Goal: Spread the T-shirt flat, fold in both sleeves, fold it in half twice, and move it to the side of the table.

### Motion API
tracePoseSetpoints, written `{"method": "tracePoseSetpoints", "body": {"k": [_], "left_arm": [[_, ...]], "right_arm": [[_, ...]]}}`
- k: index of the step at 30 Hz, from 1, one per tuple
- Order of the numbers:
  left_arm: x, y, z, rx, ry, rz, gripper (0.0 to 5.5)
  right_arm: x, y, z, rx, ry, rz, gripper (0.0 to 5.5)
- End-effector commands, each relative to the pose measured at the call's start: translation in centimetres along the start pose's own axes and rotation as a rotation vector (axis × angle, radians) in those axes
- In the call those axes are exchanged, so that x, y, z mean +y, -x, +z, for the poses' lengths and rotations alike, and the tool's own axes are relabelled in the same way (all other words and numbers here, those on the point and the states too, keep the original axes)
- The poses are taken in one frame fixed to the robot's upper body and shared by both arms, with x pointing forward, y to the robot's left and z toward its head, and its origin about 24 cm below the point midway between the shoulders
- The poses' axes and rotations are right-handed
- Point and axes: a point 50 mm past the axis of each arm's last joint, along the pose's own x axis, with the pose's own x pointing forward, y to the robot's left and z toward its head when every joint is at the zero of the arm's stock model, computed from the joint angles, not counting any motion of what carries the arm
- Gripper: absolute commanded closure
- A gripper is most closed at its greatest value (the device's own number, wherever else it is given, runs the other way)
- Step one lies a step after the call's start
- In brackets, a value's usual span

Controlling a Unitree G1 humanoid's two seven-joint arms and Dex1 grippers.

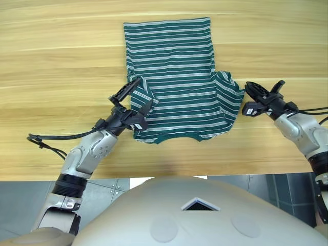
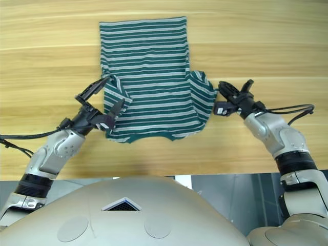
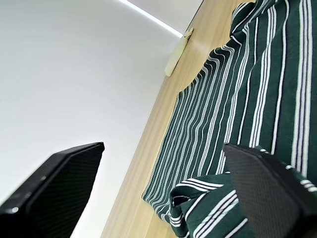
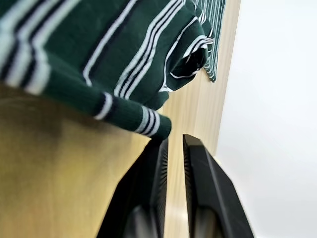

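T-shirt: the green striped T-shirt [image 1: 174, 66] lies mid-tabletop. The straight hem [image 1: 166, 21] is on the far side and the neck opening [image 1: 171, 137] points back at me. The body looks pretty flat to me.

Sleeves: both are bunched up, not lying flat. The left sleeve [image 1: 139, 88] is crumpled in over the body, and the right sleeve [image 1: 229, 92] is humped up at the shirt's side edge.

Left gripper: the left gripper [image 1: 142, 95] is spread wide around the left sleeve. One finger is at the sleeve's outer edge and the other is over the cloth. In the wrist view nothing is pinched.

Right gripper: the right gripper [image 1: 251, 89] sits just beside the right sleeve's cuff. Its fingers are nearly together with only a thin slit between them. From the wrist view I see no cloth in that slit; the cuff hangs just past the tips.

Tabletop edges: the near edge of the wooden tabletop [image 1: 61, 61] runs close below the neck opening, with grey floor [image 1: 102, 185] beyond it.

Open room: there's lots of bare wood to the left and right of the shirt, and a narrower band past the hem.
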Motion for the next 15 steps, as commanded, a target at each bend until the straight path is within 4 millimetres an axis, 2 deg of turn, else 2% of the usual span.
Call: {"method": "tracePoseSetpoints", "body": {"k": [1,7,10,13,15], "left_arm": [[-0.1,0.0,0.0,0.003,-0.013,-0.027,1.02],[-0.2,0.2,-0.1,0.008,-0.014,-0.03,1.02],[-0.2,0.2,-0.1,0.009,-0.014,-0.032,1.02],[-0.3,0.3,-0.1,0.013,-0.013,-0.031,1.02],[-0.3,0.2,-0.1,0.013,-0.011,-0.03,1.02]], "right_arm": [[4.1,1.8,0.5,0.014,-0.016,0.207,4.99],[3.4,2.6,-0.1,0.051,-0.007,0.167,3.94],[3.2,3.9,-0.3,0.065,-0.001,0.195,3.48],[3.3,4.4,0.7,0.02,0.0,0.225,3.45],[3.2,4.0,1.7,-0.019,-0.007,0.22,3.45]]}}
